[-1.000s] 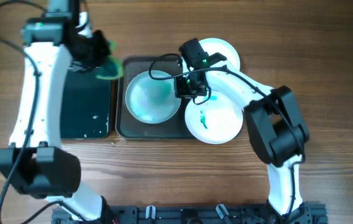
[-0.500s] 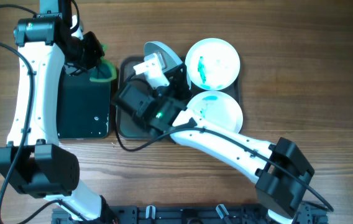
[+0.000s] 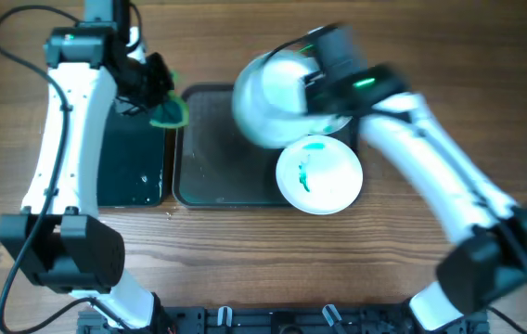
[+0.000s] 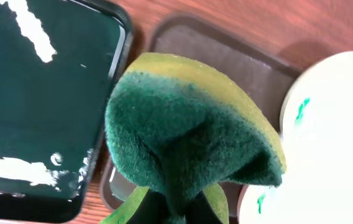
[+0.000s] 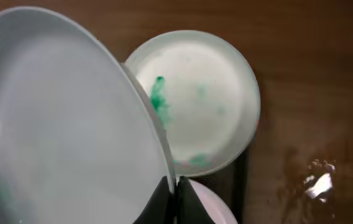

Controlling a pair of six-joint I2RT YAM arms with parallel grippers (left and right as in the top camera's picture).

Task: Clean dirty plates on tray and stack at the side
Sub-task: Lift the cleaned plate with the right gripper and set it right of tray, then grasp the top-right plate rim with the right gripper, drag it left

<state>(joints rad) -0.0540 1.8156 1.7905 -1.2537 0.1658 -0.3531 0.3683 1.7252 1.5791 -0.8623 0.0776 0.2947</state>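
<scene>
My right gripper (image 5: 175, 194) is shut on the rim of a white plate (image 5: 58, 124) and holds it raised and tilted over the large tray (image 3: 217, 158); overhead it is the blurred plate (image 3: 271, 99). A second plate (image 3: 319, 174) with teal smears lies on the tray's right end. A third smeared plate (image 5: 201, 102) lies below the held one, mostly hidden overhead. My left gripper (image 3: 157, 93) is shut on a green and yellow sponge (image 4: 189, 130) over the gap between the black tray (image 3: 129, 158) and the large tray.
The smaller black tray (image 4: 33, 99) with white reflections sits left of the large tray. A wet patch (image 5: 313, 180) glistens on the wooden table to the right. My right arm (image 3: 440, 176) spans the table's right side.
My right arm has swung from over the tray to the upper right, lifting the plate off the tray's left half. My left gripper with the sponge has barely moved.
</scene>
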